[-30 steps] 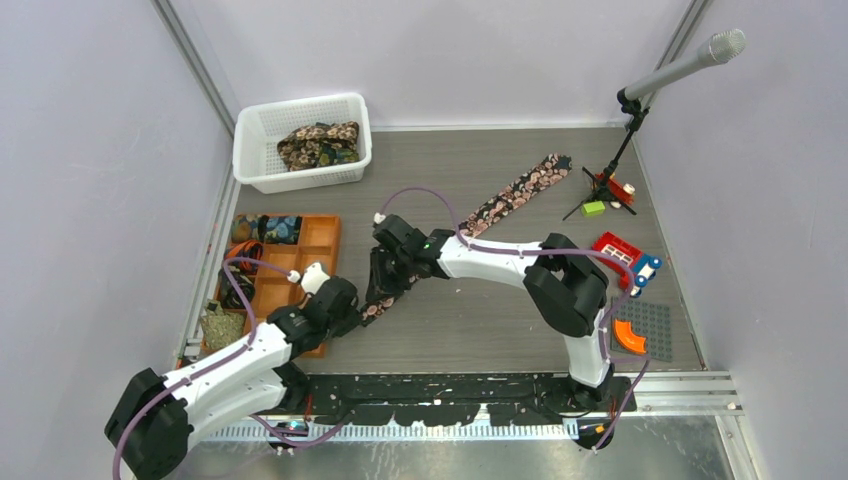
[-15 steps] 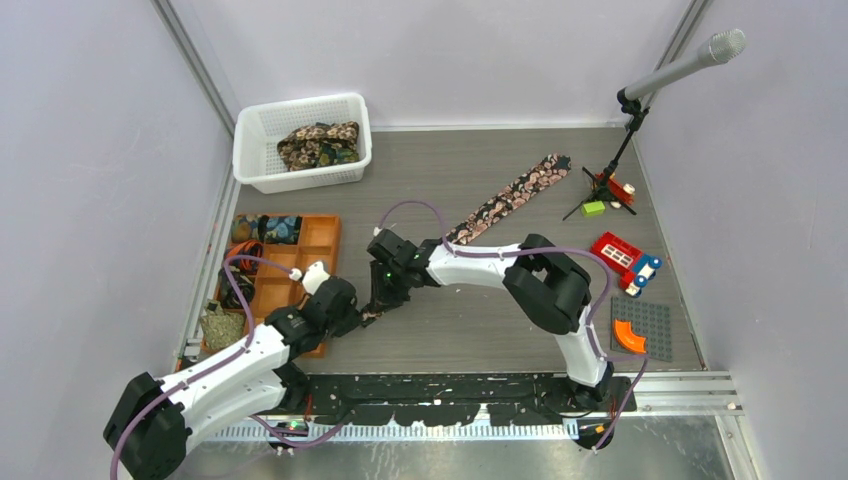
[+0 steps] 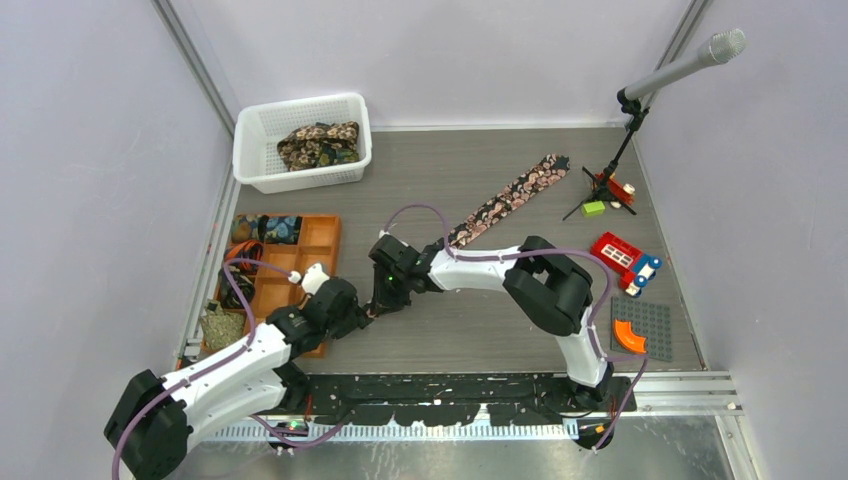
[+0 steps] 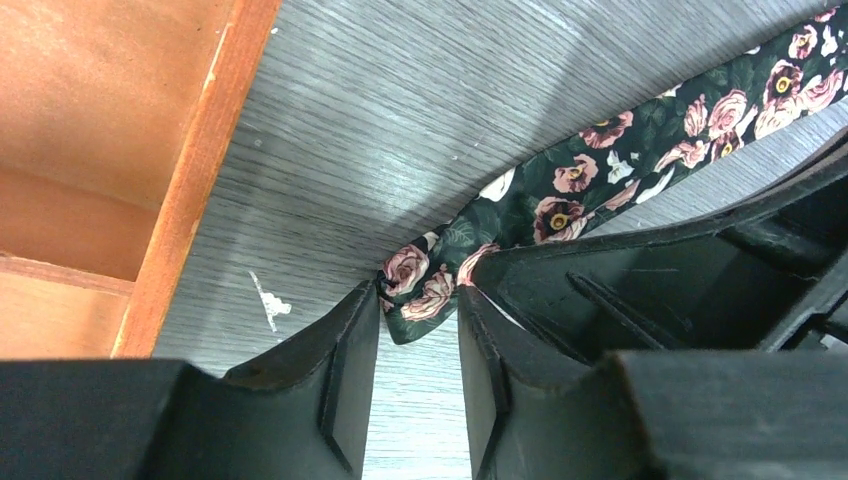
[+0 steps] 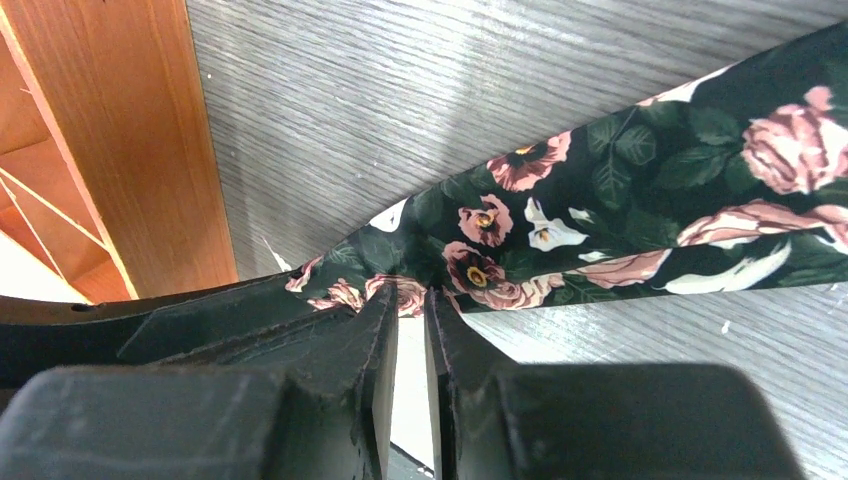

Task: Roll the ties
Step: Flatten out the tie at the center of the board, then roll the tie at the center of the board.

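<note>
A black tie (image 3: 510,198) with pink-cream flowers lies diagonally across the grey table, its narrow end near the orange tray (image 3: 322,238). My right gripper (image 3: 383,300) is slightly open at that narrow end; in the right wrist view the fingertips (image 5: 445,300) are slightly apart at the fabric edge of the tie (image 5: 640,200). My left gripper (image 3: 358,318) sits just beside it, open. In the left wrist view the tie's (image 4: 600,170) tip lies loose between the spread tips of the left gripper (image 4: 418,300). The right gripper's black body fills that view's right side.
Rolled ties (image 3: 268,228) sit in the orange tray's back compartments. A white mesh basket (image 3: 255,140) at the back left holds more ties (image 3: 318,143). At the right stand a microphone stand (image 3: 625,130), toy bricks (image 3: 625,260) and a grey baseplate (image 3: 650,325).
My left gripper has opened and let go of the tie's tip. The right gripper has moved down toward the table.
</note>
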### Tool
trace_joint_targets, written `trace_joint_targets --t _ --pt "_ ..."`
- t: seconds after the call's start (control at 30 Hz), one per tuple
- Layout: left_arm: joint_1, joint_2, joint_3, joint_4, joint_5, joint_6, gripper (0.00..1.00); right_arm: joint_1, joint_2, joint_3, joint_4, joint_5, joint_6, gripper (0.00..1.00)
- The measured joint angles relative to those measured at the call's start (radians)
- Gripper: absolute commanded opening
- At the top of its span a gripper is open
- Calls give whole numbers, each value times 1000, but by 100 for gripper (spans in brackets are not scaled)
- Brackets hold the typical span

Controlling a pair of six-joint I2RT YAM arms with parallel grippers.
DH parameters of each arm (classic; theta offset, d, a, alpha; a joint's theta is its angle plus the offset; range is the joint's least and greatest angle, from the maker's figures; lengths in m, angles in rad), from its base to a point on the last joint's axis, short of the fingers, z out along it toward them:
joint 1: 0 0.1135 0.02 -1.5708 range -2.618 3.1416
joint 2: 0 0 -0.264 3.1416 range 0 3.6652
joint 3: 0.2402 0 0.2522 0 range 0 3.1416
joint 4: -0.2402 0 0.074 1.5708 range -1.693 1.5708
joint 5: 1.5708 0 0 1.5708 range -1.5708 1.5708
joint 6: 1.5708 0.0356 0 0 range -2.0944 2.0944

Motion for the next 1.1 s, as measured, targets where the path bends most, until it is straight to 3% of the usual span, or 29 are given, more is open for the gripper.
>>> trace_joint_targets --t 0.37,0.77,1.1 --pt "0 27 -18 11 -5 -56 0 5 -18 -31 27 24 29 21" --pt "0 41 6 -3 5 16 0 8 -45 -41 16 27 0 22" --pt "0 -37 31 -121 4 85 0 11 -71 16 34 18 -21 22"
